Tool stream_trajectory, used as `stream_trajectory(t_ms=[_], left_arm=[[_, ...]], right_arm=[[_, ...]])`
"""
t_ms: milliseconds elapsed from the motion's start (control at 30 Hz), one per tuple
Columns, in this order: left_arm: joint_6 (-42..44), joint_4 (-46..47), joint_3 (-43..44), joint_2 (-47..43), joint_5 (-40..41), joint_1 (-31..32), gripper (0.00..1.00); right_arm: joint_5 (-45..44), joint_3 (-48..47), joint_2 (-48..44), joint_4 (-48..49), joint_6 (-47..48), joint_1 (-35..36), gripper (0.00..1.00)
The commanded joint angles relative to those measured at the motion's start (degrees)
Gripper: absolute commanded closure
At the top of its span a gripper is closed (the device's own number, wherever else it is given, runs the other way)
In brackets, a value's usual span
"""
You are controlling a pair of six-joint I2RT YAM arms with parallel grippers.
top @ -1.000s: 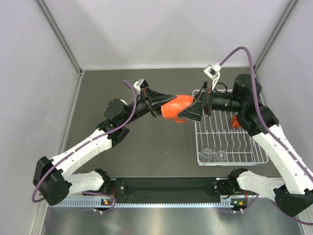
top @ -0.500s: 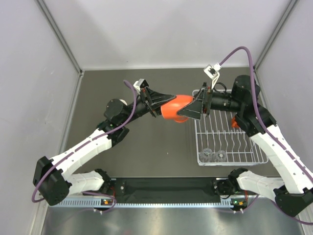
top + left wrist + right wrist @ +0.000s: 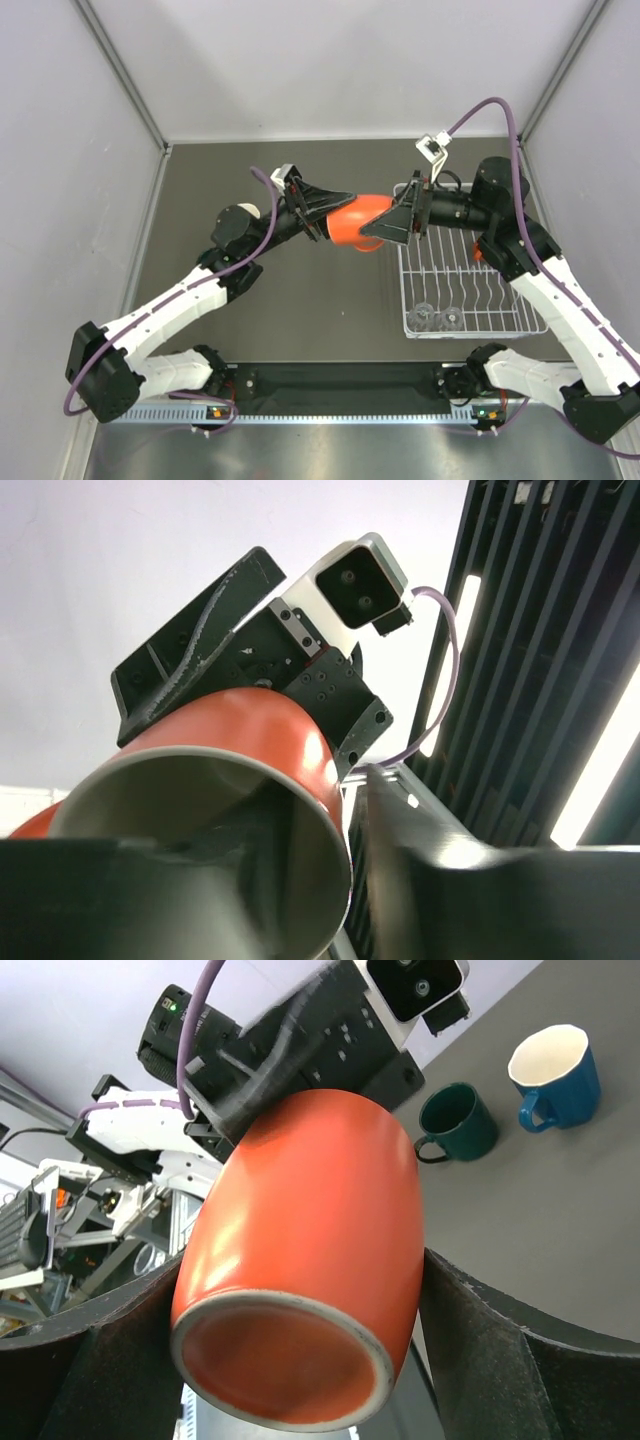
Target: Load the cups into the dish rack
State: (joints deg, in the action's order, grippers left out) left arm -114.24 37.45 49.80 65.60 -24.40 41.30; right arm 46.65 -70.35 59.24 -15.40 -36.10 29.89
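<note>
Supporting counter (image 3: 300,310): dark, bears the dish rack (image 3: 470,290) at its right.
Dish rack: white wire, two clear glasses (image 3: 437,317) at its near end.
Right gripper (image 3: 385,226): fingers pressed on both sides of the large orange mug (image 3: 352,222).
Left gripper (image 3: 335,212): one finger inside the rim, one outside; clamping cannot be told.
Large orange mug: airborne, tipped sideways, left of the rack.

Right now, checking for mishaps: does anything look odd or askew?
The large orange mug lies sideways in mid-air, between the left gripper and right gripper, beside the dish rack. Nothing looks spilled or damaged.
</note>
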Motion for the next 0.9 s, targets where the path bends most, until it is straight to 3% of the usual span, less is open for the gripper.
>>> stream_trajectory(t_ms=[0,67,200,433,633,767,867], left_arm=[[-9.2,4.6,-1.4,-2.2,0.0,0.2,0.57],[-9.1,4.5,-2.0,-2.4,-0.5,0.2,0.39],[-8.9,4.2,-2.3,-2.2,-1.6,0.2,0.27],[-6.4,-1.1,-2.8,-3.6,-3.9,-0.3,0.20],[-4.7,-1.3,-8.6,-9.0,-2.2,-3.6,0.16],[1.5,-12.4,-8.2,-13.7,-2.2,-6.4,0.15],[8.8,-26.5,-5.8,-16.6,-1.9,-8.7,0.15]], right_arm=[[1.2,-1.3,-1.9,4.4,0.4,1.3,1.00],[1.1,-1.5,-2.2,3.2,1.8,1.3,1.00],[-0.4,-1.0,-3.4,1.3,3.8,1.3,1.00],[-4.0,-1.7,-4.0,-3.3,5.7,1.3,1.00],[-8.8,-3.0,-4.7,-10.0,8.0,0.6,1.00],[-11.8,-4.3,-4.7,-14.5,9.0,-0.6,1.00],[-16.0,-6.0,-3.5,-17.8,10.4,-2.0,1.00]])
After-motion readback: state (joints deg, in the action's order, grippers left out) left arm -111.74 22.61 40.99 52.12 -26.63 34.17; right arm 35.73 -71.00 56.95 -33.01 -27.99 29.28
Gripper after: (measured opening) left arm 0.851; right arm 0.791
